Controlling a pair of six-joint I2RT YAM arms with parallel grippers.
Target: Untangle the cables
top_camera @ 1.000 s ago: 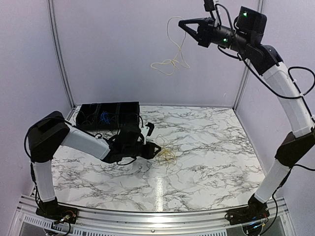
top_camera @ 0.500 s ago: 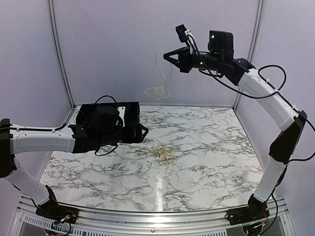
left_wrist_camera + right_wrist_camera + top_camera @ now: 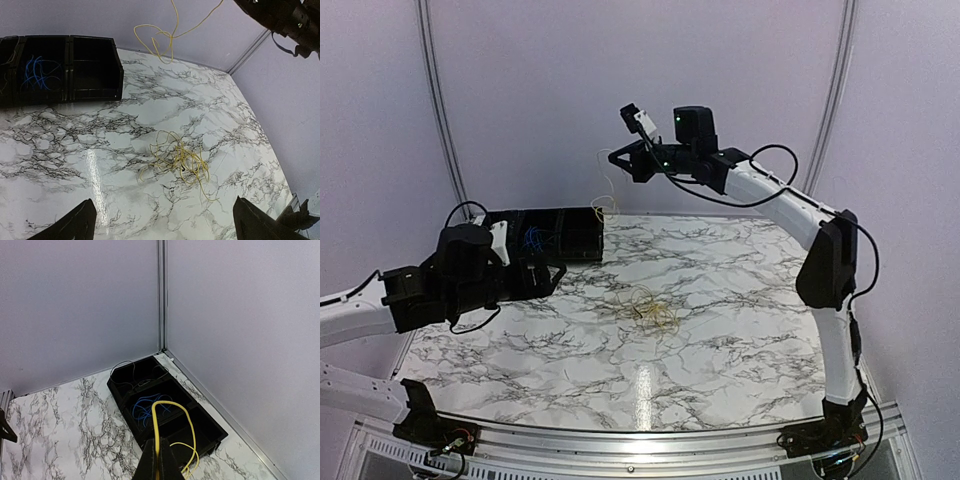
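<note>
A single yellow cable hangs from my right gripper, which is shut on it high above the table, near the black tray. In the right wrist view the cable loops out from the shut fingers over the tray. A tangle of yellow cables lies mid-table. My left gripper is open, raised and left of the tangle. Its wrist view shows the tangle ahead, between and beyond the wide-spread fingertips.
The tray has three compartments: thin black cables in the far one and blue cables in the middle one. It stands at the table's back left by the wall corner. The enclosure walls ring the marble table.
My left gripper has opened, let go at the tangle and pulled back to the left. My right arm has carried the hanging yellow cable leftward and lower, towards the tray.
</note>
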